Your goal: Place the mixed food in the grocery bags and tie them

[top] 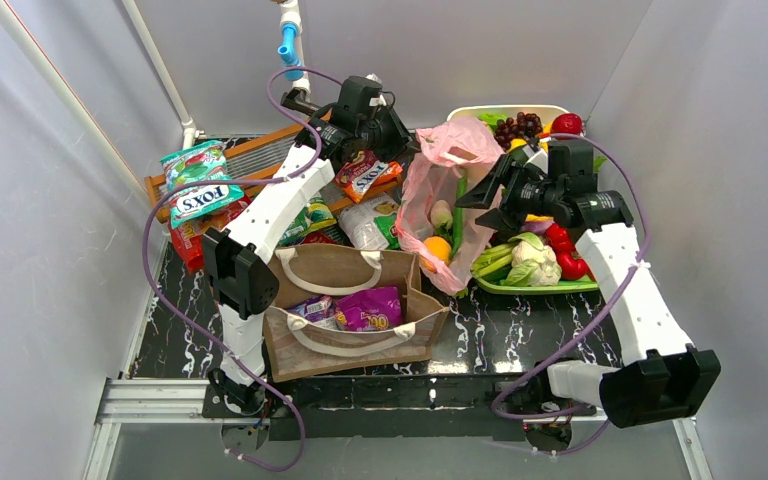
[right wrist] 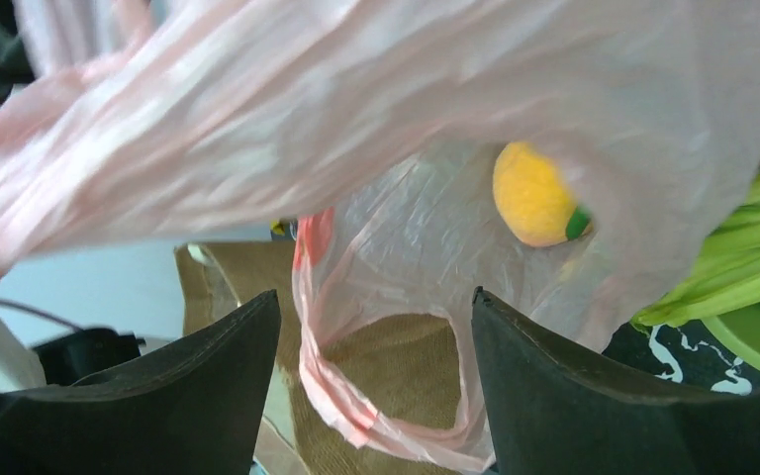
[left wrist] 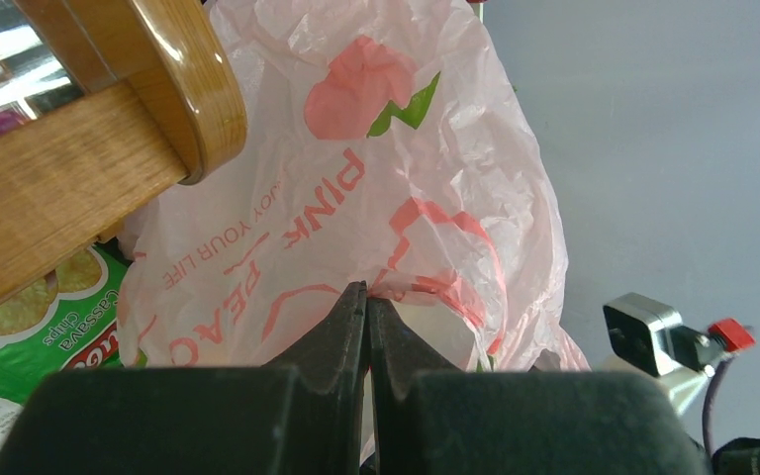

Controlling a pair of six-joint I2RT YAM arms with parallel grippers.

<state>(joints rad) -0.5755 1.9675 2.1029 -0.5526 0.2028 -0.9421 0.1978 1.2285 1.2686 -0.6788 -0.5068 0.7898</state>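
Brown tote (top: 332, 266): is standing open near the arm bases, with a purple snack packet (top: 370, 308) lying inside; its white handles are hanging untied.
Pink plastic bag (top: 457, 160): is lying between the two arms, just beside the tote, with its mouth being held up at the far side.
Green tray (top: 540, 287): is sitting to the right of the pink bag, carrying a cauliflower (top: 538, 255) and other toy vegetables not yet bagged.
Fox's packet (top: 200, 197): is resting on the wooden rack (top: 260, 152) at far left, with several other packets, all outside the bags.
Left gripper (left wrist: 368, 297): is pinching the pink bag's film, jaws clenched tight on it.
Right gripper (right wrist: 374, 297): is hovering at the bag's mouth with fingers spread, grasping nothing; a bag handle loop (right wrist: 332, 386) is hanging between them.
Toy orange (right wrist: 534, 195): is lying inside the pink bag.
Step in hand: judged to be filling the pink bag, tying not begun.
Next move: is calling for the right arm to take hold of the pink bag's near handle while the left is keeping the mouth open.
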